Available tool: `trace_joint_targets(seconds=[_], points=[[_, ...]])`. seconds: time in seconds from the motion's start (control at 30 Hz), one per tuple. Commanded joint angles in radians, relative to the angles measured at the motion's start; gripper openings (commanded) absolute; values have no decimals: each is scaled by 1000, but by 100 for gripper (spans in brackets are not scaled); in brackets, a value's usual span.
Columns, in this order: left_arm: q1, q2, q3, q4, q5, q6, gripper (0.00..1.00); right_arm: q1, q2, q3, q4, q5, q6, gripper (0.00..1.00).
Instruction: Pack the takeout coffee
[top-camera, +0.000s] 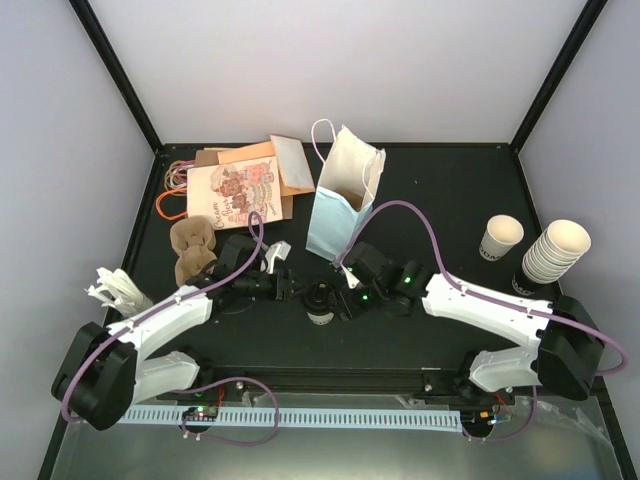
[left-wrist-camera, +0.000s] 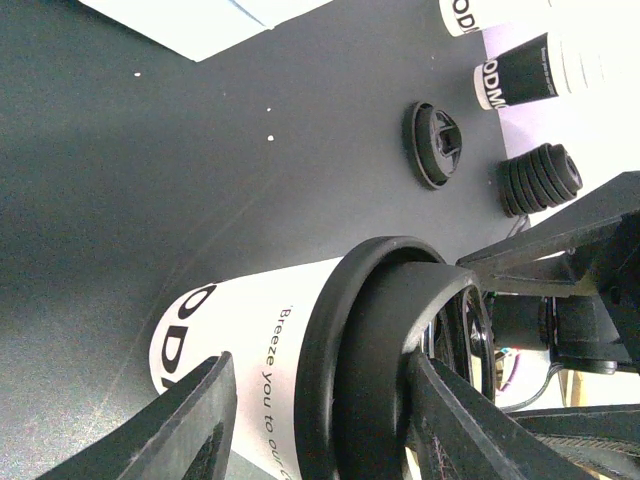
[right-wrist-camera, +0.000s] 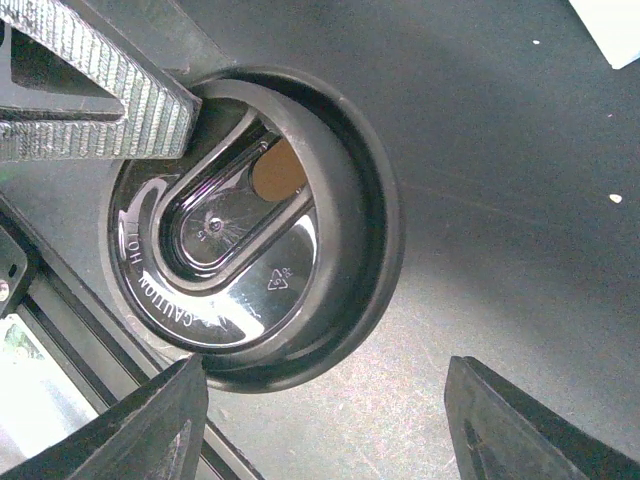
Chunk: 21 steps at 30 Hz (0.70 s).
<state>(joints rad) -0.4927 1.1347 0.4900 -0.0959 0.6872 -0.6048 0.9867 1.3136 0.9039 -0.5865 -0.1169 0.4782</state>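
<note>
The takeout coffee (top-camera: 320, 299), a cream cup under a black lid, stands upright on the black table between both arms. In the left wrist view the takeout coffee (left-wrist-camera: 260, 340) fills much of the lower half. My left gripper (top-camera: 297, 291) reaches it from the left with jaws apart, both fingertips (left-wrist-camera: 200, 410) close in front of its side; I see no clamp. My right gripper (top-camera: 344, 297) comes from the right and hangs open over the lid (right-wrist-camera: 240, 230). Its left finger sits near the lid's rim and its right finger is well clear. The open white paper bag (top-camera: 340, 195) stands just behind.
A brown pulp cup carrier (top-camera: 192, 250) and flat printed paper bags (top-camera: 240, 190) lie at the back left. A single cup (top-camera: 500, 238) and stacked cups (top-camera: 555, 250) stand at the right. Near them sit a loose lid (left-wrist-camera: 433, 143) and a lid stack (left-wrist-camera: 540, 180).
</note>
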Motion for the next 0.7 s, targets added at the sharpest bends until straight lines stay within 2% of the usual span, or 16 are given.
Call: trace_joint_targets(seconds=[0.0, 0.3, 0.5, 0.67], points=[[-13, 32, 7, -61, -38, 21, 50, -10, 29, -44, -4, 49, 11, 67], [-14, 41, 8, -62, -41, 21, 50, -9, -47, -60, 5, 47, -33, 68], [-16, 37, 10, -58, -43, 12, 49, -14, -83, -57, 18, 37, 8, 68], [-18, 30, 4, -57, -48, 6, 49, -18, -134, -81, 47, 18, 93, 60]])
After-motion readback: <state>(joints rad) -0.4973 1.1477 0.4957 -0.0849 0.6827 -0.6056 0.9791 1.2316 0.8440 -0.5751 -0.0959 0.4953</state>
